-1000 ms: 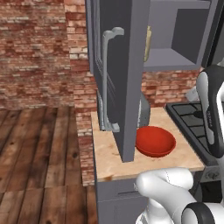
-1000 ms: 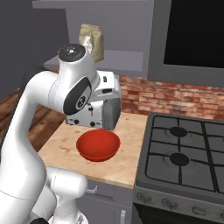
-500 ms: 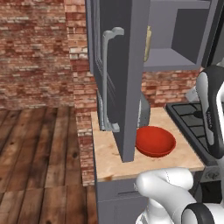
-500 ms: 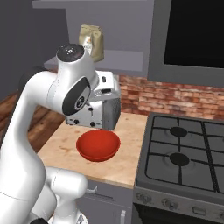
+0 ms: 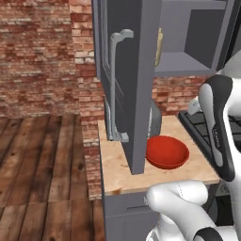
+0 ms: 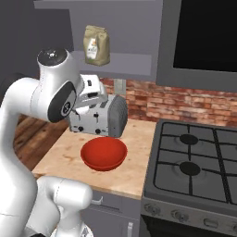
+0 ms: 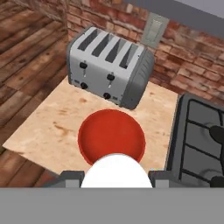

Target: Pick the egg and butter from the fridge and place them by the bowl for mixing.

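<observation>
**Egg held high, short of the red bowl**

Hand (image 7: 116, 186) clenched on the egg (image 7: 116, 171), seen in the hand view as a white oval rising between the two dark fingertips at the bottom edge. Poised short of the bowl (image 7: 112, 137), well clear of it, looking forward and down at a slant.

Bowl (image 6: 103, 153) resting near the middle of the surface (image 6: 69, 152), close to its front edge, empty and upright. Toaster (image 6: 98, 117) just behind it toward the back edge, four slots up, dials facing the bowl. Stove (image 6: 194, 171) flush against the right edge of the surface, its burners well apart from the bowl.

Up on the shelf (image 6: 120, 60) above the toaster, a brown paper bag (image 6: 96, 45) standing upright. In the left base view, a grey cabinet door (image 5: 129, 80) with curved handle hanging open over the left part of the surface, bowl (image 5: 166, 151) just right of its lower corner.
</observation>
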